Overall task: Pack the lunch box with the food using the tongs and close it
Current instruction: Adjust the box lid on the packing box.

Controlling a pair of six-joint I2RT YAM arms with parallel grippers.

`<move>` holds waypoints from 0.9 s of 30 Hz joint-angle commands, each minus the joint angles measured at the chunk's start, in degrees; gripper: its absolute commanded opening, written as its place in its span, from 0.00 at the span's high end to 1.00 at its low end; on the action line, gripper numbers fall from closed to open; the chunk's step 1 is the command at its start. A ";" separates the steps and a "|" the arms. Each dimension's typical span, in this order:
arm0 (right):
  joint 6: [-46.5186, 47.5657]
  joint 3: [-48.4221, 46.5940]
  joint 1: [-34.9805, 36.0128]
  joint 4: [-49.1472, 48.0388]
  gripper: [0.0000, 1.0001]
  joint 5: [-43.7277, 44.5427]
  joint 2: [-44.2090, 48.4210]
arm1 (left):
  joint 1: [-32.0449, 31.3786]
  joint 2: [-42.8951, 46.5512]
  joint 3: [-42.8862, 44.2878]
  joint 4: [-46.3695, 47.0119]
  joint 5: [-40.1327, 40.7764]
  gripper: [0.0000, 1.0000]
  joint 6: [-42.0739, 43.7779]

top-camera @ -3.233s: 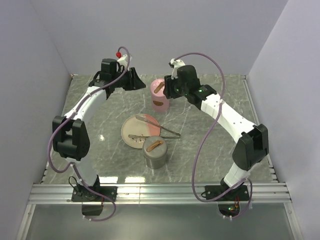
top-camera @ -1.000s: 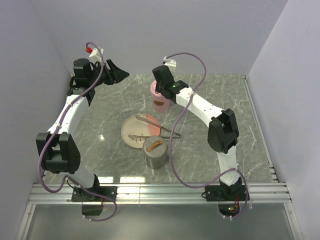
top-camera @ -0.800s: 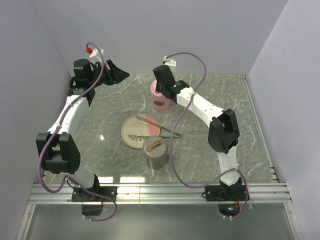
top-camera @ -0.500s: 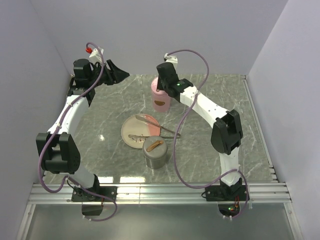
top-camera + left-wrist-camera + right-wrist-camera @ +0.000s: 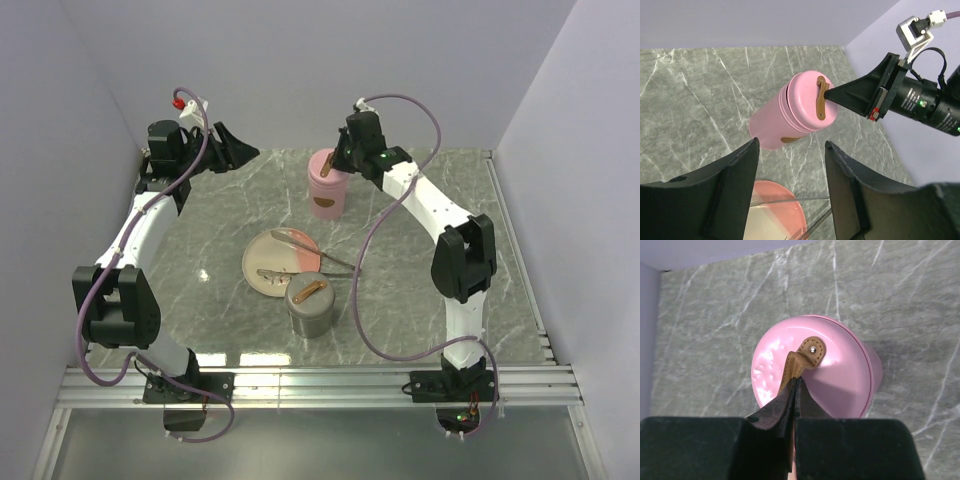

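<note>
The pink cylindrical lunch box (image 5: 326,192) is upright at the back of the table, its lid facing up. That gripper (image 5: 796,380) is shut on the brown strap (image 5: 802,357) on the lid (image 5: 840,375). In the left wrist view the lunch box (image 5: 790,120) is upright with the strap (image 5: 821,97) pulled taut. My left gripper (image 5: 235,150) hangs open and empty, high at the back left. The silver tongs (image 5: 315,255) lie across the pink-and-cream plate (image 5: 262,250). Small brownish food bits (image 5: 270,273) are barely discernible on the plate.
A grey canister (image 5: 311,308) with a brown strap on top stands just in front of the plate. Walls close the table at the back and both sides, and a metal rail (image 5: 320,385) runs along the near edge.
My right gripper has swung right and back with the strap in its jaws, the pink lunch box still upright. The left arm has stayed still over the last second.
</note>
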State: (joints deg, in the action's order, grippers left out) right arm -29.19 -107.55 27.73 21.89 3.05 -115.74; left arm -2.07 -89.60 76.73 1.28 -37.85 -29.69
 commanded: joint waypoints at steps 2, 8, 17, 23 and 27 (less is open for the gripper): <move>-3.68 -0.38 -1.09 -2.55 1.00 -8.75 3.33 | 0.31 2.42 -0.70 3.47 -1.79 0.39 -0.81; -5.17 -1.35 -1.36 -1.59 1.00 -7.88 3.07 | 0.31 2.41 -0.44 3.47 -1.88 0.39 -0.98; -7.72 -1.17 -3.38 -2.64 1.00 -9.99 1.75 | 0.31 2.68 -1.41 3.73 -1.88 0.38 -0.89; -8.51 -1.44 -4.43 -2.82 1.00 -10.61 1.31 | 0.31 2.07 -1.06 4.17 -2.14 0.38 -1.42; -9.30 -1.00 -4.61 -3.08 1.00 -11.74 0.26 | 0.31 1.62 -0.62 3.91 -2.32 0.37 -1.51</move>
State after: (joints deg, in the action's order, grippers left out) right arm -37.28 -107.55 23.29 21.74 -7.22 -115.74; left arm -2.04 -89.56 75.42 2.74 -38.81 -30.70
